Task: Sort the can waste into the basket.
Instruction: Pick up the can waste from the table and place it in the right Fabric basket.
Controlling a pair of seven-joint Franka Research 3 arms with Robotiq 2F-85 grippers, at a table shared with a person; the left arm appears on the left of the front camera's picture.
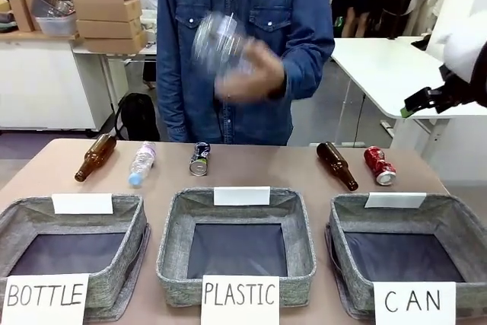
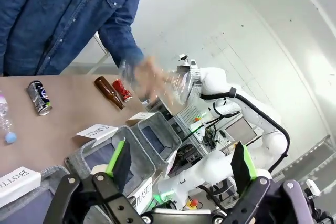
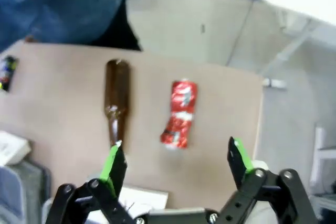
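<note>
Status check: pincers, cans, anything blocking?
Open and empty: left pincer, right pincer facing red can. Black-blue can also on table; CAN basket empty. Brown bottle lies beside red can.

Smeared by motion, outlines lost: the person's hand [image 1: 251, 75] and the clear bottle [image 1: 217, 39] it holds. At the front view's right edge, the right gripper [image 1: 415, 104] is visible but its arm is cut off. The CAN basket [image 1: 449, 207] runs off frame. The red can [image 3: 179, 113] is soft, its print illegible. The black-blue can [image 3: 7, 73] is cut by the wrist view's edge.
</note>
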